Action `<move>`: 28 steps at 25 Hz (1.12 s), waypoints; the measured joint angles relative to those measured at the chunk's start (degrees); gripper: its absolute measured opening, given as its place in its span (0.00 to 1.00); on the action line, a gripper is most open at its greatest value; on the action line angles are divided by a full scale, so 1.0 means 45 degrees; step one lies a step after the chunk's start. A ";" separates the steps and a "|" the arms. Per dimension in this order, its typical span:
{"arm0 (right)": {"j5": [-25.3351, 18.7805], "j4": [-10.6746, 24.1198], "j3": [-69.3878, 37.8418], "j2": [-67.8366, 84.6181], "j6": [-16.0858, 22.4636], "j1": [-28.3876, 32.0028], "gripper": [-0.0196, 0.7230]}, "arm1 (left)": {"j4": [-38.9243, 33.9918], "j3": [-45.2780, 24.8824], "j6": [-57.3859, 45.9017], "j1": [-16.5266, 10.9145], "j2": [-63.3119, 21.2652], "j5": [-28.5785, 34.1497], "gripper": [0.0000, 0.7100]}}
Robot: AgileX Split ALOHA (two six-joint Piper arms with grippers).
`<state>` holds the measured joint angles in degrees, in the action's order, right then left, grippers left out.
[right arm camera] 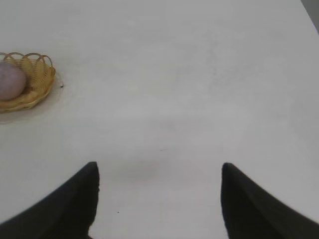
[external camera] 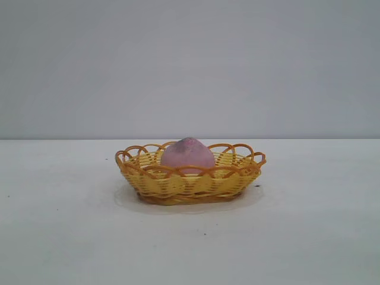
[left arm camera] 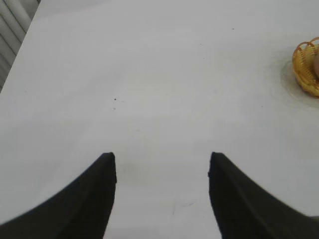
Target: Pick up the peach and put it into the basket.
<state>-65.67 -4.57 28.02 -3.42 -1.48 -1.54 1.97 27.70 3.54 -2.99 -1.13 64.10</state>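
Right gripper [right arm camera: 159, 172]: fingers apart, empty, over bare table [right arm camera: 189, 99], well clear of basket [right arm camera: 37, 79]. Left gripper [left arm camera: 162, 162]: fingers apart, empty, above table, basket far off to side. Peach [external camera: 187, 155]: seated inside basket, centre of table, top protruding above looped rim.

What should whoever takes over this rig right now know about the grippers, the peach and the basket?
Left gripper: open, empty, over bare table, away from the basket.
Right gripper: open, empty, also over bare table, basket off to one side.
Peach: sitting inside the basket, its top above the rim.
Done: the peach is in the basket and released.
Left: nothing on the placement itself; probably only parking both arms.
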 joint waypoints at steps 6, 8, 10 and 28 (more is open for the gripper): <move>0.0049 0.0104 0.0000 0.0061 0.0143 -0.0631 0.63 | 0.0000 0.0000 0.0000 0.0000 0.0000 0.0000 0.51; 0.0049 0.0104 0.0000 0.0070 0.0166 -0.0651 0.63 | 0.0000 0.0000 0.0000 0.0000 0.0000 0.0000 0.51; 0.0049 0.0132 0.0000 0.0182 0.0166 -0.0651 0.63 | 0.0000 0.0000 0.0000 0.0000 0.0000 0.0000 0.51; 0.0049 0.0151 0.0000 0.0974 0.0171 -0.1397 0.63 | 0.0000 0.0000 0.0000 0.0000 0.0000 0.0000 0.51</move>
<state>-65.44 -3.89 28.02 0.96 -0.71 -7.83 1.97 27.70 3.54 -2.99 -1.13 64.10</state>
